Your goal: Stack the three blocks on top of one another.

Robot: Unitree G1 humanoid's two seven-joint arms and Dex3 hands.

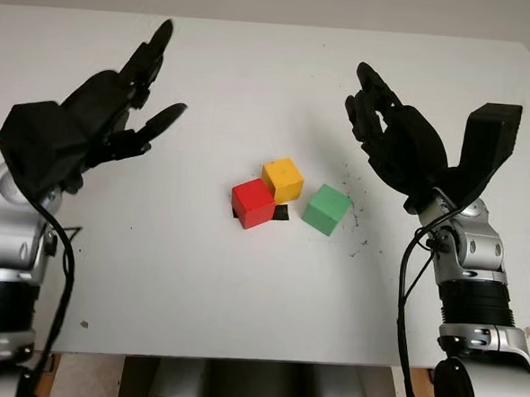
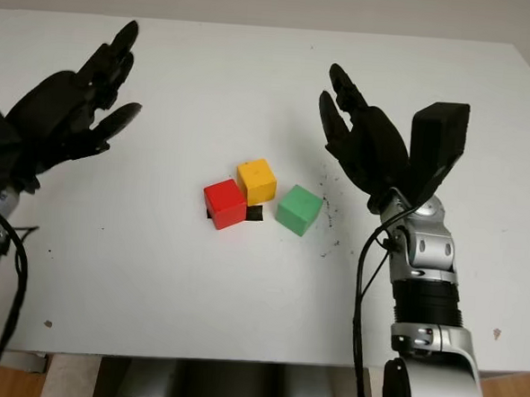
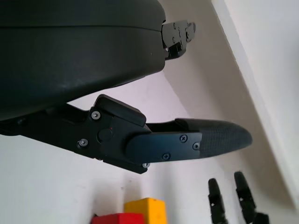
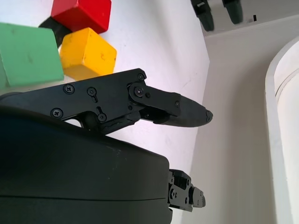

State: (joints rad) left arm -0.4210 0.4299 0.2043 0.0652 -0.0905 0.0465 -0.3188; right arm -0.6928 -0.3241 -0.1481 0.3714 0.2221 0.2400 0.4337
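White surface: the table (image 1: 242,287) carries all three blocks near its middle, between the two raised arms.
Red block: the red block (image 1: 252,203) sits on the table, nearest the robot of the three; it appears to touch the yellow one at a corner.
Yellow block: the yellow block (image 1: 282,179) stands just behind and to the right of the red block, on the table.
Green block: the green block (image 1: 326,209) stands just beside the yellow block, on the right side, with a narrow gap showing between them.
Dark patch: a small black mark (image 1: 280,213) lies on the table under the red and yellow blocks; what it is cannot be told.
Left hand: the left hand (image 1: 127,100) is held above the table, well apart from the blocks, open and holding nothing.
Right hand: the right hand (image 1: 386,125) is held above the table, behind and to the right of the green block, open and holding nothing.
Reason for posture: both hands flank the cluster, which probably keeps the blocks clear to the head camera before a grasp.
Stack status: no block rests on another; stacking is judged not yet begun.
Containers: no container is on the table.
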